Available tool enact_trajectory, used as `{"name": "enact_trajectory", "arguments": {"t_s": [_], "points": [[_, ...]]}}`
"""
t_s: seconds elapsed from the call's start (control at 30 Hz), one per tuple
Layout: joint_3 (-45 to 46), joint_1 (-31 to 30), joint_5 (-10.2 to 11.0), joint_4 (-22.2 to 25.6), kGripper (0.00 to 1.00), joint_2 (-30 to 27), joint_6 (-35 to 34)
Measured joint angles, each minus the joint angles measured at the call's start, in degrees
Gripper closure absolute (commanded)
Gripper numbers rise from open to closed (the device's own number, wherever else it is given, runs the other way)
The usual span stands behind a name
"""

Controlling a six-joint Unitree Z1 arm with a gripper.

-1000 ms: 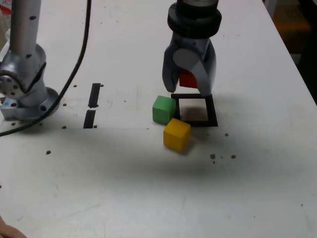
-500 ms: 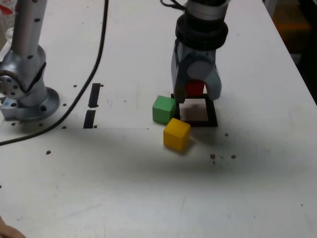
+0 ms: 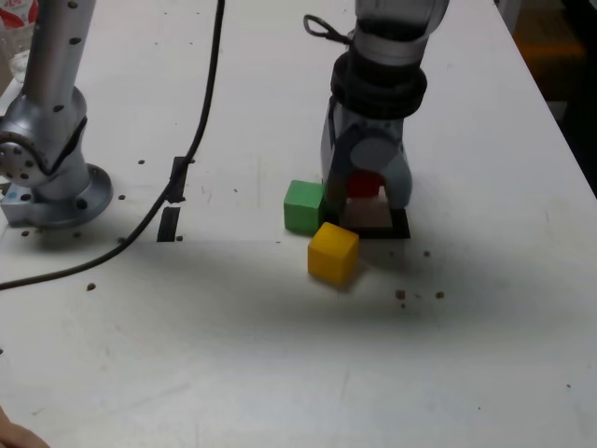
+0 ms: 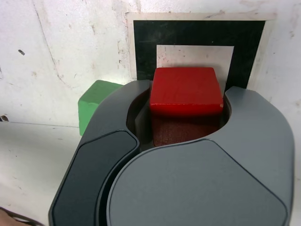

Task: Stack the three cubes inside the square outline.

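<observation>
White surface [image 3: 280, 373] carries a green cube [image 3: 303, 206], a yellow cube [image 3: 332, 253] just in front of it, a black square outline [image 3: 399, 227], two tape strips [image 3: 169, 224], a cable [image 3: 191, 149] and the arm's base [image 3: 56, 191]

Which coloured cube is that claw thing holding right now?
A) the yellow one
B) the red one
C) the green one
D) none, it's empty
B: the gripper is shut on the red cube over the square outline, while the green cube and yellow cube sit loose on the table.
</observation>
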Motion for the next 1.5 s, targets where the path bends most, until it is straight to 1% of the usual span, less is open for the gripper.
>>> {"name": "enact_trajectory", "arguments": {"t_s": [0.17, 0.37, 0.5, 0.63, 0.8, 0.9, 1.1, 1.33, 1.5], "points": [[0.6, 0.0, -1.0, -1.6, 0.92, 0.1, 0.6], [0.9, -0.3, -1.4, -2.2, 0.92, 0.5, 0.7], [1.6, -0.3, -1.5, -2.4, 0.90, 0.5, 0.7], [2.3, -0.3, -1.9, -2.5, 0.76, 0.5, 1.1], [2.8, -0.3, -3.4, -2.4, 0.52, 0.5, 1.9], [2.8, -0.3, -4.1, -2.3, 0.45, 0.5, 2.5], [2.8, -0.3, -4.2, -2.3, 0.38, 0.6, 2.9], [2.8, -0.3, -4.1, -2.4, 0.36, 0.6, 3.0], [2.6, -0.3, -3.3, -1.6, 0.36, 0.5, 3.0]]}}
